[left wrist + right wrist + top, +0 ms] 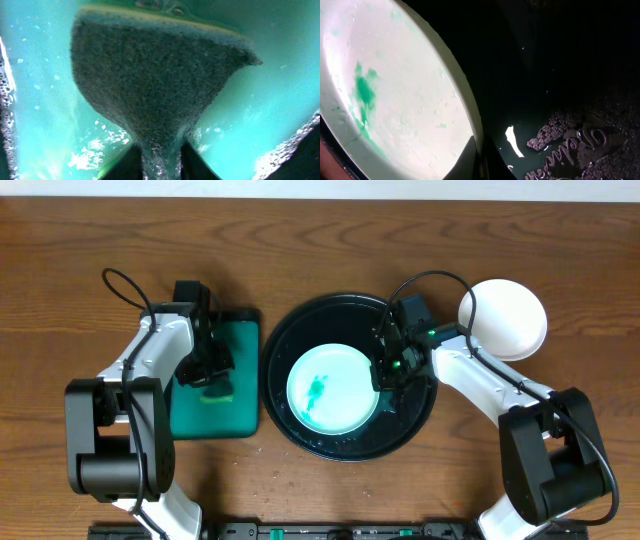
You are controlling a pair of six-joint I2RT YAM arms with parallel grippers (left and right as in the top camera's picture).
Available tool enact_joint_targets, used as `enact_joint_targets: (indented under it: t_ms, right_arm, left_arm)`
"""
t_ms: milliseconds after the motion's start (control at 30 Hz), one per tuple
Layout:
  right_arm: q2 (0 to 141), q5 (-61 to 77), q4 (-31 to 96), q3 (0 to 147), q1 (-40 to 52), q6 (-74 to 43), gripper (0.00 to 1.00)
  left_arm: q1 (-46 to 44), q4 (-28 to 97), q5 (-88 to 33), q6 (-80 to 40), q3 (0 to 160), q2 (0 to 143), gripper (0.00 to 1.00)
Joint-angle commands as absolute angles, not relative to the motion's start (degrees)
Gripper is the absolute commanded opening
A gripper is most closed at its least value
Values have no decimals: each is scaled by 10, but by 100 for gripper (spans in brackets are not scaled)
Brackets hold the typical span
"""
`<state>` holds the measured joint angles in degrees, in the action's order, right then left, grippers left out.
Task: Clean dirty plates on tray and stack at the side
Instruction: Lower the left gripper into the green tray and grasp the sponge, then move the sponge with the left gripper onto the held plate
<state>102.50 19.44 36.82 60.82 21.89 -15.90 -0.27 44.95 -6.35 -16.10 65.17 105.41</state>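
A pale plate (332, 390) with a teal-green smear lies in the black round tray (300, 330). My right gripper (383, 370) is shut on this plate's right rim. In the right wrist view its fingers (481, 161) pinch the rim of the smeared plate (395, 90) over the wet tray (560, 75). A clean white plate (508, 318) lies on the table right of the tray; I cannot tell whether more lie under it. My left gripper (212, 375) is shut on a sponge (217, 392); in the left wrist view the fingers (160, 157) squeeze the dark sponge (155, 85).
A smaller rectangular green tray (235, 415) with a black rim sits left of the round tray, and the sponge rests in it. Its wet teal surface (280, 100) shows foam. Suds and water lie on the black tray's floor (570, 145).
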Motion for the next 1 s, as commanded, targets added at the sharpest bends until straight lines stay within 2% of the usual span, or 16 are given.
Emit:
enact_joint_targets:
  t_ms: [0,267,700,967]
  right_arm:
    - [1029,195,369,614,222,-163,1]
    - [1029,193,369,614,222,-162,1]
    - [1029,105,360,614,222,-182,1]
    - [1029,54,355,614,222,-232,1]
  left_arm:
    - [-4,429,-71,-155,647,1068,7]
    - [-10,425,-71,-154,648,1034,7]
    - [-84,432,-64,-153,648,807,7]
    - [-117,458,-65,-165,647,791,7]
